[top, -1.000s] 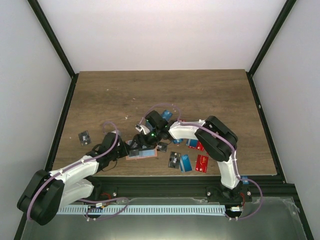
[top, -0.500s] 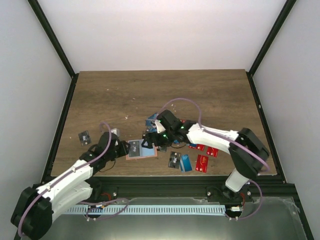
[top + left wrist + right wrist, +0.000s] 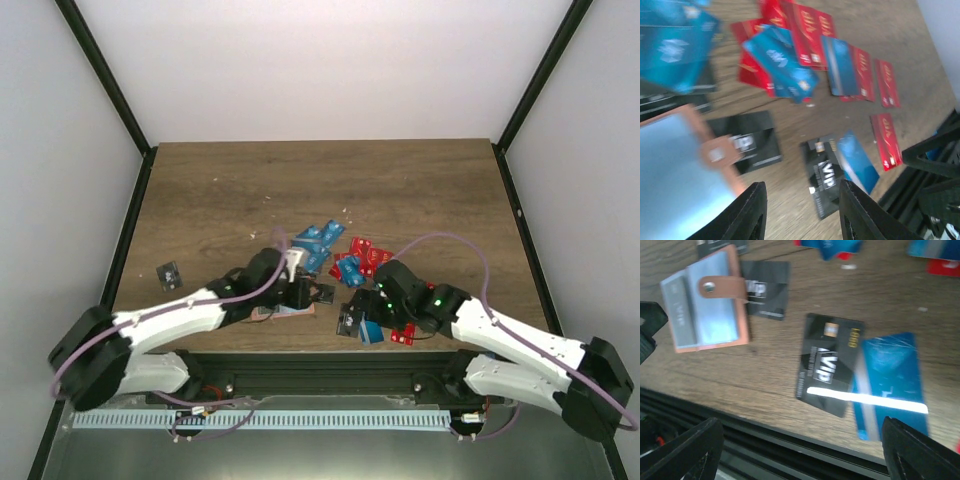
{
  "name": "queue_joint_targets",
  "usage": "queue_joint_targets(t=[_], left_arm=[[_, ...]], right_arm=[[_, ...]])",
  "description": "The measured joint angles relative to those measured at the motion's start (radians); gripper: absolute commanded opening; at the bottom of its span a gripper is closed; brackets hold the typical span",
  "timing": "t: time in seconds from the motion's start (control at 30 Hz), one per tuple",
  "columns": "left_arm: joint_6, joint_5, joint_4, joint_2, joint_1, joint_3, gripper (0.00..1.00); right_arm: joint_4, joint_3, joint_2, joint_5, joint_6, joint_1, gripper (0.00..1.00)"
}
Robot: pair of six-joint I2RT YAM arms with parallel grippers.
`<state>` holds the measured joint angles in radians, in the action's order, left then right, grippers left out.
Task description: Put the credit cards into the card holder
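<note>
Top external view: two white robot arms reach in from the near edge of a brown wooden table. The credit cards lie loose on the wood near its middle. A cluster of blue cards sits just beside a cluster of red cards. One lone black card lies well apart at the left. The tan-orange card holder lies flat near the table's near edge, partly hidden beneath the left gripper. The right gripper is above a black VIP card, which lies near the front edge, to the right of the holder. In the left wrist view, the left gripper has its two dark fingers spread apart with nothing between them. The card holder lies at the left with a pale blue pocket showing and its strap reaching toward a small black card just beside it. In the right wrist view, the right gripper is also spread wide and empty. Below it, the black VIP card lies partly over a blue card, with a bright strip of glare across both. The card holder lies open at the upper left, its snap strap pointing at the small black card. No loose card rests on the holder.
</note>
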<state>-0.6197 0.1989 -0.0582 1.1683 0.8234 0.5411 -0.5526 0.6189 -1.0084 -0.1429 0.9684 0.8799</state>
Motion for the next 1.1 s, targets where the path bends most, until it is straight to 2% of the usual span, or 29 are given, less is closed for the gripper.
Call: queue_joint_targets(t=[0.23, 0.5, 0.7, 1.1], left_arm=[[0.105, 0.095, 0.072, 0.37, 0.101, 0.259, 0.42], [0.184, 0.141, 0.046, 0.614, 0.131, 0.415, 0.42], [0.208, 0.135, 0.009, 0.691, 0.159, 0.442, 0.43], [0.21, 0.086, 0.038, 0.685, 0.171, 0.419, 0.43]], right_arm=[[-0.197, -0.013, 0.074, 0.096, 0.064, 0.0, 0.88], [-0.304, -0.045, 0.193, 0.104, 0.064, 0.0, 0.88], [-0.314, -0.066, 0.201, 0.075, 0.06, 0.0, 0.88], [-0.303, -0.066, 0.201, 0.032, 0.039, 0.0, 0.88]])
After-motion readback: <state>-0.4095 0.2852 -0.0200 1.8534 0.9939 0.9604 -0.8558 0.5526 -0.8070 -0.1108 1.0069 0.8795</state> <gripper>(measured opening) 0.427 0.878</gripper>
